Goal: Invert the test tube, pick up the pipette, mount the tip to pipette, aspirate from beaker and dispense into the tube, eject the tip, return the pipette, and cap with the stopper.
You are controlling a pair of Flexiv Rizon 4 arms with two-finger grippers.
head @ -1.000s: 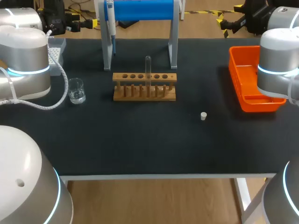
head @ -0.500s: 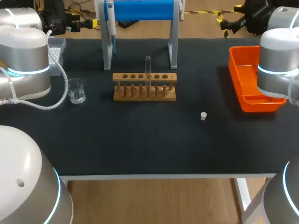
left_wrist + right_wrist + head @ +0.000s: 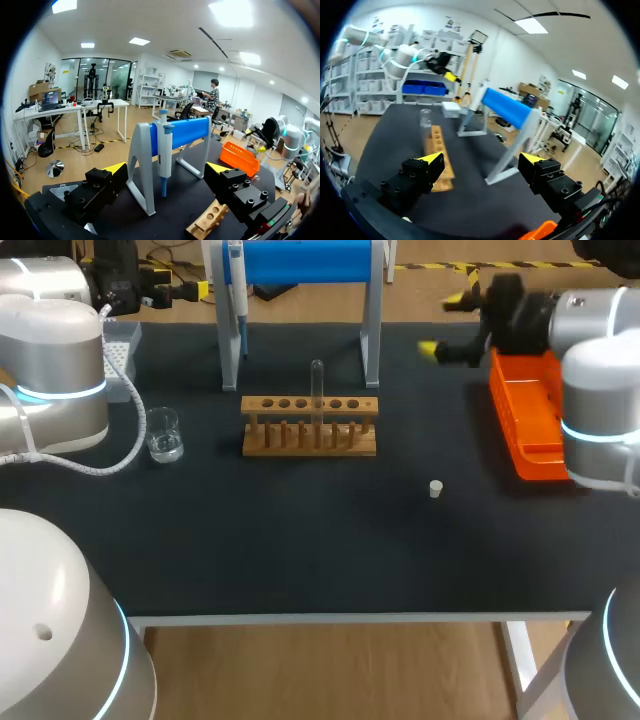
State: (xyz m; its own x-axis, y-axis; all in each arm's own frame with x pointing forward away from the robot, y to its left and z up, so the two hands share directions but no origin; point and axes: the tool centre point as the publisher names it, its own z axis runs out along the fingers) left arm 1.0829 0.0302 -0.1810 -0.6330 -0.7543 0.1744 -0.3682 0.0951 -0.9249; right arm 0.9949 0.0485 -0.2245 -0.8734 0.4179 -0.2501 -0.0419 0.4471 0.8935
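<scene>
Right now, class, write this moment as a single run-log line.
left gripper open, empty | right gripper open, empty | test tube in rack | pipette on stand | stopper on table

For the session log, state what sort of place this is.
Probably a lab bench set up for a liquid-handling trial: a wooden rack holds an upright test tube, a pipette hangs on a blue-topped stand, and a small glass beaker sits on the black table.
</scene>
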